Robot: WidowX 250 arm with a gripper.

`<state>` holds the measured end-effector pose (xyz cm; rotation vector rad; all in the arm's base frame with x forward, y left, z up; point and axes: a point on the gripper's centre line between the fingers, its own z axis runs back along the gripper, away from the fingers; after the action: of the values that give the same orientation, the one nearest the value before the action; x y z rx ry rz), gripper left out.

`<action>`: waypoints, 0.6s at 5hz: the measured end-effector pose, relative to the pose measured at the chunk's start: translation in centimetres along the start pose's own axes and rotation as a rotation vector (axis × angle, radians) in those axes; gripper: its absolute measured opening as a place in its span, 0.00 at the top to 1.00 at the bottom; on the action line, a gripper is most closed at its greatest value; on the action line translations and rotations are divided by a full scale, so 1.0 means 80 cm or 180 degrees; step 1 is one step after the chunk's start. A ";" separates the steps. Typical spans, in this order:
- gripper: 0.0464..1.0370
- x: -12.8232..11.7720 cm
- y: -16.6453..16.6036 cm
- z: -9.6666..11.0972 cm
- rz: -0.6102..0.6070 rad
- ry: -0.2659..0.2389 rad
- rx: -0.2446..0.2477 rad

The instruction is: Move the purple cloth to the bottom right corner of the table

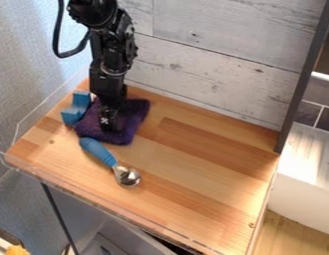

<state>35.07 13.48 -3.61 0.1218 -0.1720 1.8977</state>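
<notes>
The purple cloth (135, 110) is seen on the wooden table (200, 167), near its top left part, far from the bottom right corner. The cloth is partly hidden by the black gripper (110, 125), which is held pointing down over it. It cannot be told whether the gripper is open or closed, or whether the cloth is gripped. A blue block (74, 110) is set just beside the cloth, on its left. A spoon (99, 151) with a blue handle is laid below the cloth, with its shiny round end pointed to the bottom right. The table is backed by a pale wooden wall (207, 62).
</notes>
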 end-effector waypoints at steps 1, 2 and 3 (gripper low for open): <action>0.04 -0.004 0.001 -0.002 0.0024 0.0034 -0.0016; 0.04 -0.021 0.006 -0.003 -0.0035 0.0270 -0.0004; 0.04 -0.045 0.012 0.001 -0.0132 0.0385 0.0001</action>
<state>35.37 9.80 -4.18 0.0105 -0.0865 1.8577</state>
